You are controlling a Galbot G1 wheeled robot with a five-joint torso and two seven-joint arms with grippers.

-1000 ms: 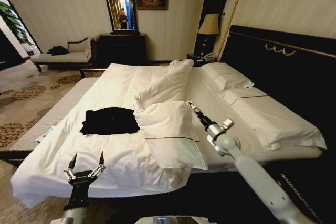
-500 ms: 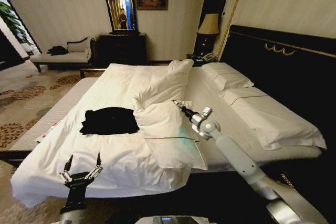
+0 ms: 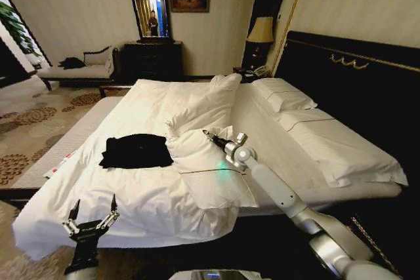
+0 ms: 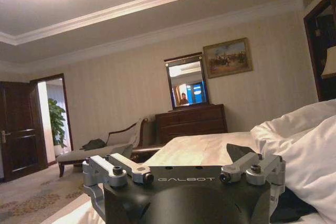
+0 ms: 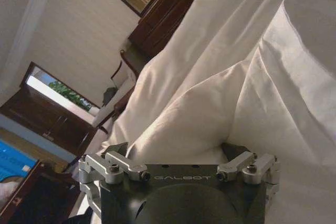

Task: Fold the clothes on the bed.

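The clothes lie as a small black bundle on the left half of the bed, which has white sheets. My right gripper hovers over a rumpled fold of the white duvet to the right of the clothes, pointing toward them. The right wrist view shows this gripper open just above the white duvet, with nothing between its fingers. My left gripper is open and empty, low beyond the near-left corner of the bed, well short of the clothes. In the left wrist view, this gripper faces across the mattress.
Pillows lie against the dark headboard on the right. A pale bench runs along the bed's left side. Beyond it are patterned carpet, a chaise, a dresser with a mirror, and a lamp.
My right arm has swung left across the duvet, bringing its gripper closer to the clothes. The left gripper has drifted left at the bed's near corner.
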